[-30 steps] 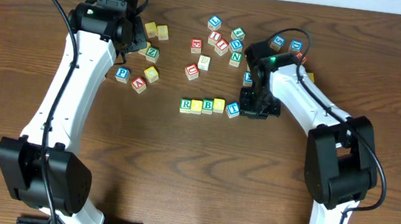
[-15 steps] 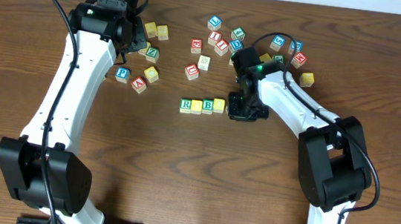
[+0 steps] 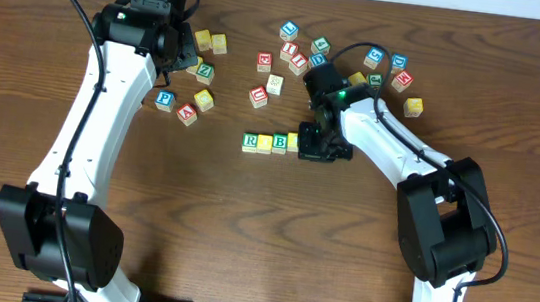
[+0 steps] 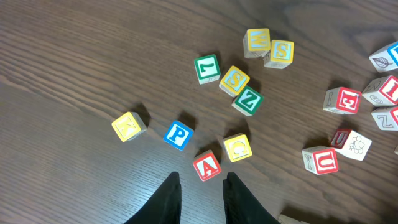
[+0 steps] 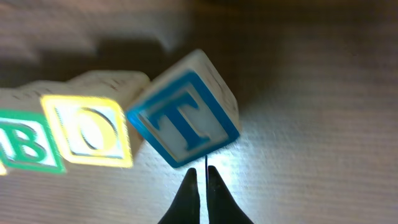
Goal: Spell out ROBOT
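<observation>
- The right gripper (image 5: 202, 175) is closed with nothing between its fingers; the joined tips sit against the near edge of the T cube (image 5: 183, 118); a push from so narrow a point will probably spin the cube rather than slide it.
- The T cube lies at the right end of the row, turned askew, one corner touching the second O cube (image 5: 93, 134); it could end up crooked, so the word reads badly.
- Pushing harder towards the row may shove that O cube into the B cube (image 5: 25, 146); the first O cube (image 3: 265, 143) and the R cube (image 3: 250, 142) could then shift or buckle out of line.
- The tips may slip off the slanted face and scrape along the table (image 3: 192, 223), leaving the T unmoved.
- From overhead the arm hides the T; the wrist view is blurred; alignment is hard to judge.
- Spare cubes (image 3: 297, 61) lie near the right arm; a wide swing could scatter them.
- The left gripper (image 4: 202, 190) hangs empty, fingers slightly apart, well away from the row; little risk there.
</observation>
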`<state>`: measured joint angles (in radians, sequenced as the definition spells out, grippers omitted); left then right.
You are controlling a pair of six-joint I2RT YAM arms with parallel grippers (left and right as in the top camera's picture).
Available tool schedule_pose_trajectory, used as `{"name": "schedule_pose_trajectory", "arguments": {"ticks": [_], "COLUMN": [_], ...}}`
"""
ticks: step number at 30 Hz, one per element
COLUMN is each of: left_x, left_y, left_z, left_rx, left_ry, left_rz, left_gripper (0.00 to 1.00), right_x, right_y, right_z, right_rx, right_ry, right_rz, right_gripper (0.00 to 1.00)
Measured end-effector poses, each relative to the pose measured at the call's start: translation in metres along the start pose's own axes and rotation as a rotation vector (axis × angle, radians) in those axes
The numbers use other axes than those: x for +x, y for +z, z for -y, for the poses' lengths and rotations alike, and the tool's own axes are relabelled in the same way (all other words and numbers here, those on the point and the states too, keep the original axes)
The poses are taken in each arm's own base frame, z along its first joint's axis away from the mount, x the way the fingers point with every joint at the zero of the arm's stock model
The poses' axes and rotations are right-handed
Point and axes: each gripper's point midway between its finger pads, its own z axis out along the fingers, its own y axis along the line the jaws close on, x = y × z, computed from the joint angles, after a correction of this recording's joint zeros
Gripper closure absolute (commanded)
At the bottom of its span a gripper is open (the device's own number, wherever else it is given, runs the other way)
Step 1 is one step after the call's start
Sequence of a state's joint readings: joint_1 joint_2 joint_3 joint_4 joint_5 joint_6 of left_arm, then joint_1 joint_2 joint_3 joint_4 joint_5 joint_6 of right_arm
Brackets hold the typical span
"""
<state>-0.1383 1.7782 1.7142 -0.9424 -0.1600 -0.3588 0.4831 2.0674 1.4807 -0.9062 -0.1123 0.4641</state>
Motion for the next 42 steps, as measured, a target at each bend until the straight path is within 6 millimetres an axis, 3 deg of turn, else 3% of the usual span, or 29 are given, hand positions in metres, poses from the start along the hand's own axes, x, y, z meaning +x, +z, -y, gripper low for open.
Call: {"name": "schedule_pose_trajectory", "arguments": {"ticks": [5, 13, 18, 24, 32, 42], "left_x": [0.000, 0.001, 0.001, 0.001, 0.001, 0.003], "left_y": [0.000, 0.000, 0.000, 0.000, 0.000, 0.000], "left_z": [0.000, 0.000, 0.000, 0.000, 0.000, 0.005], "left_rx": [-0.001, -0.001, -0.001, -0.001, -0.001, 0.027], "left_ry": [0.000, 0.001, 0.000, 0.001, 0.001, 0.001], "left_rz": [-0.001, -0.003, -0.003, -0.003, -0.003, -0.015], "left_gripper": [0.77, 0.77, 0.77, 0.77, 0.77, 0.77], "right_x": [0.002, -0.036, -0.049, -0.043, -0.029, -0.032], "right_y": [-0.001, -0.006, -0.007, -0.006, -0.004, -0.004], "right_z": [0.011, 0.044, 0.034, 0.020, 0.016, 0.011], "right_rx": [0.022, 0.017, -0.019, -0.035, -0.026, -0.048], "right_ry": [0.022, 0.110, 0.094, 0.063, 0.047, 0.028], "right_rz": [-0.018, 0.083, 0.137, 0.125, 0.077, 0.090], "right_gripper": [0.99, 0.96, 0.95, 0.95, 0.95, 0.98]}}
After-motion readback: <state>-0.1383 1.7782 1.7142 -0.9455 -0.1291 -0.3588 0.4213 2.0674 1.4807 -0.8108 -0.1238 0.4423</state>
